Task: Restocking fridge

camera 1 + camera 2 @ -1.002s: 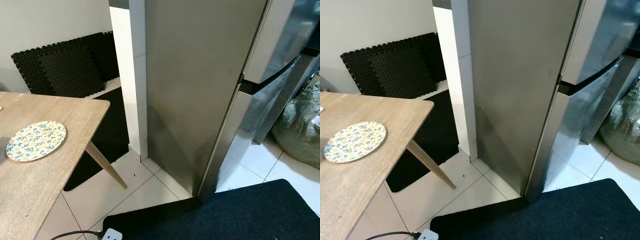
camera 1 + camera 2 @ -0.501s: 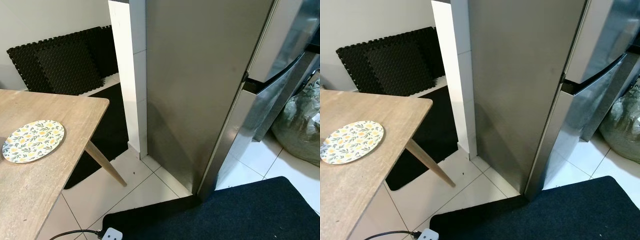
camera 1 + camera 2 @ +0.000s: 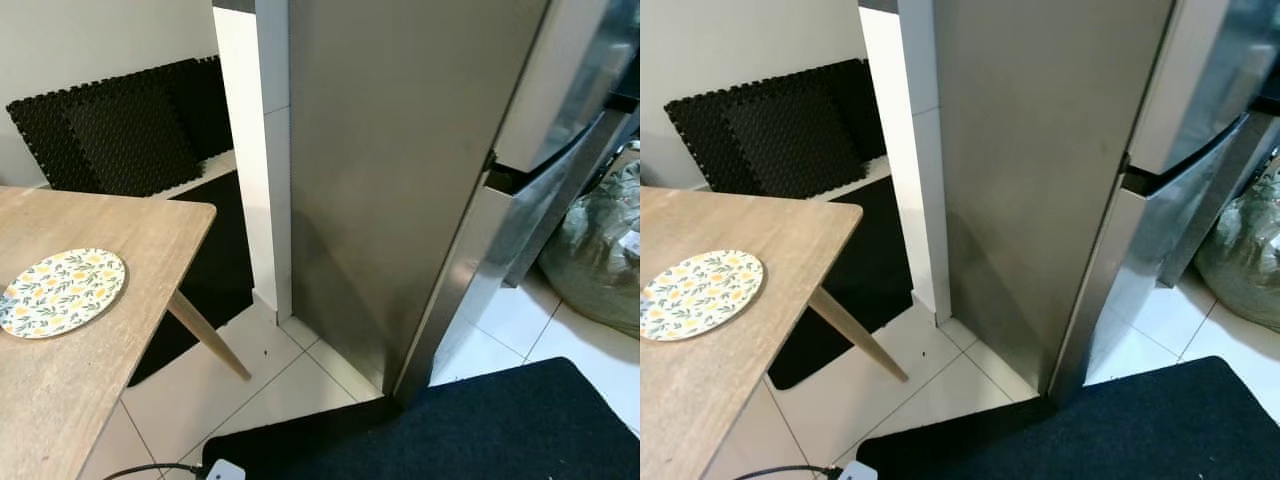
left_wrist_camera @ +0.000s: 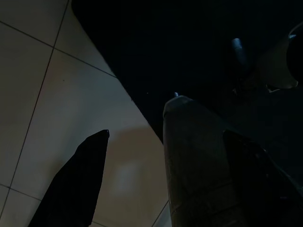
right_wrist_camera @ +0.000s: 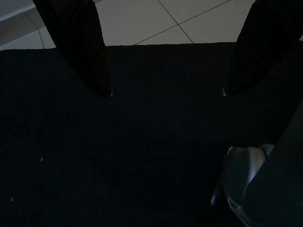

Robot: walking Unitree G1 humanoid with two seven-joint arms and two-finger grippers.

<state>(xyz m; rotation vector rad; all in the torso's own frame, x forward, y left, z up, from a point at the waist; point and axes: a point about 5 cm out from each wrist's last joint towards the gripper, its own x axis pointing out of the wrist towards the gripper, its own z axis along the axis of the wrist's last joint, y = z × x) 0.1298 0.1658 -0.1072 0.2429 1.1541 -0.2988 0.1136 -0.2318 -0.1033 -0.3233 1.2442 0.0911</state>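
Both arms were hung low and moving, pointed down at the floor. In the left wrist view the left gripper (image 4: 137, 156) was seen with its two black fingers spread apart, nothing between them, over the edge where pale floor tiles (image 4: 42, 85) met a dark mat (image 4: 189, 42). The right gripper (image 5: 165, 52) was also held wide open, its fingers parted over the same dark mat, with a strip of tile seen at about 12 o'clock past the fingertips. A grey rounded shape was caught at the 4 o'clock corner of that view, too dim to be identified.

From the head views, the fridge (image 3: 400, 170) was stood dead ahead, its steel side panel turned toward the camera and its doors shut, over at 2 o'clock. A white tiled pillar (image 3: 262, 150) was pressed right against its left side. A wooden table (image 3: 110, 330) was placed at 8 o'clock with a floral plate (image 3: 60, 292) laid on it. Black foam mats (image 3: 120, 125) were leaned on the wall at 10 o'clock, and a greenish bag (image 3: 600, 250) was slumped at 3 o'clock. A white plug (image 3: 226, 470) with its cable was left on the tiles at 6 o'clock.
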